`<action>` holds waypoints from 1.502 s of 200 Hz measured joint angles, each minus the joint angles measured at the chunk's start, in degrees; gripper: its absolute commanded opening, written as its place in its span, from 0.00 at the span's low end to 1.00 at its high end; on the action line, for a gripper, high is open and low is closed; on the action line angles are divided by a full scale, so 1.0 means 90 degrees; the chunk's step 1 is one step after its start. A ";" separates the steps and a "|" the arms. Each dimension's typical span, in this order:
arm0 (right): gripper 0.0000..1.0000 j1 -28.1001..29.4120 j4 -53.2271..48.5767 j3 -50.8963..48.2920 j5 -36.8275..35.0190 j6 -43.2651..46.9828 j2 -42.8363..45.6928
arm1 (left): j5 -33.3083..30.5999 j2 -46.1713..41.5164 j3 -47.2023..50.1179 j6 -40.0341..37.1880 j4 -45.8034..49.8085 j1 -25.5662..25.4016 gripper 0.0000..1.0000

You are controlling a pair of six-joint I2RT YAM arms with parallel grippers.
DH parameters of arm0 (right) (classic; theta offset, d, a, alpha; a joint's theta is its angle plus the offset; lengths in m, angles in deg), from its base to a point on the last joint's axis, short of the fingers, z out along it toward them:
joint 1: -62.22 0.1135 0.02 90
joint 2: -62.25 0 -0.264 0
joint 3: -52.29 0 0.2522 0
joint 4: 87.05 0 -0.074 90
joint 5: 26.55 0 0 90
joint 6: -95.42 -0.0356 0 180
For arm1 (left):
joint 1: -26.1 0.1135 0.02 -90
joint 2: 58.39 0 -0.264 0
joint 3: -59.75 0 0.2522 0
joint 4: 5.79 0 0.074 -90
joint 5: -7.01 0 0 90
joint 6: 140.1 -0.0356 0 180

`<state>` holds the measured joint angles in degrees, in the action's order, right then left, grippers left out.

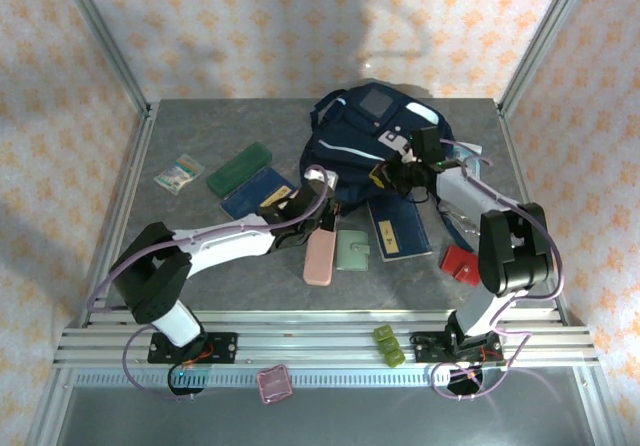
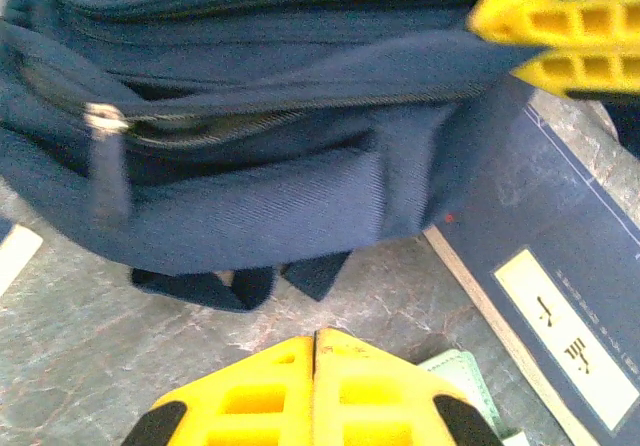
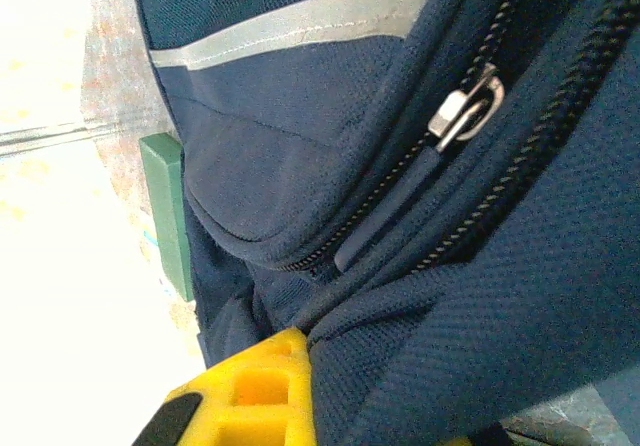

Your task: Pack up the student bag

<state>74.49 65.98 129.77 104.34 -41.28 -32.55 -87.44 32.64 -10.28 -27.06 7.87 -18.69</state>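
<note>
The student bag point(image 1: 375, 136), a big navy backpack with a white stripe and grey patch, lies at the back middle of the table. My left gripper point(image 1: 322, 188) hovers at its near left edge. In the left wrist view its yellow fingers point(image 2: 250, 391) are shut with nothing between them, above bare table just short of the bag point(image 2: 250, 196) and its zip pull point(image 2: 105, 126). My right gripper point(image 1: 392, 176) sits on the bag's front. In the right wrist view it point(image 3: 310, 341) is shut on a fold of the bag's fabric point(image 3: 480, 306), which covers one finger.
On the table lie a green case point(image 1: 240, 168), a navy booklet point(image 1: 258, 194), a pink case point(image 1: 320, 256), a green wallet point(image 1: 352, 250), a second navy booklet point(image 1: 400, 231), a red item point(image 1: 460, 263) and a small packet point(image 1: 178, 174). Aluminium rails point(image 1: 320, 346) line the near edge.
</note>
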 measured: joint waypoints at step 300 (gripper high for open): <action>0.00 0.0134 0.0566 -0.0809 -0.0066 -0.0112 0.1052 | 0.1906 0.1268 -0.1241 -0.0289 0.0527 0.1438 0.00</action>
<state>75.69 71.07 122.50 103.75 -42.29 -23.09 -70.28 44.04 -21.45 -29.66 12.62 -5.76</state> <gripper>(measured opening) 0.043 0.050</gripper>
